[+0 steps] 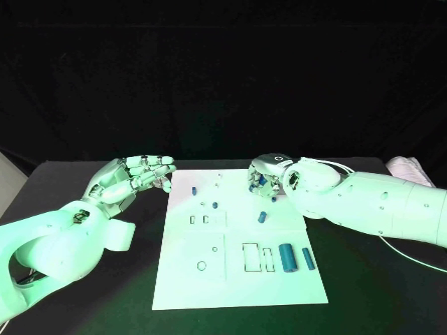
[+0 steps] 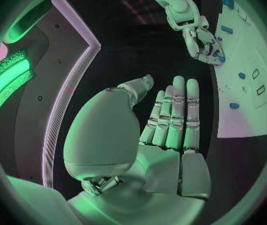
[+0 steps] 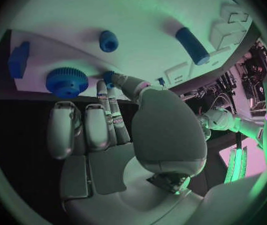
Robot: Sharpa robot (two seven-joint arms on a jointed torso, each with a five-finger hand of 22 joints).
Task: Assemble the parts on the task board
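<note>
Overhead, the white task board (image 1: 239,279) lies mid-desk; the left hand (image 1: 138,176) hovers beside it, fingers straight and together, empty; close up, the right hand (image 3: 118,130) pinches a small blue part (image 3: 108,77) (could slip) by the gear (image 3: 66,81).

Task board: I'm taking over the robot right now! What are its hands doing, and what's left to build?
Left hand: open, holding nothing, beside the task board's far left corner.
Right hand: over the board's far edge, fingertips at a small blue part beside the blue gear; grip unclear.
Thick blue cylinder and thin blue cylinder lie loose near the right edge.
Left: the rectangular slot looks empty; most assembly seems to remain.
</note>
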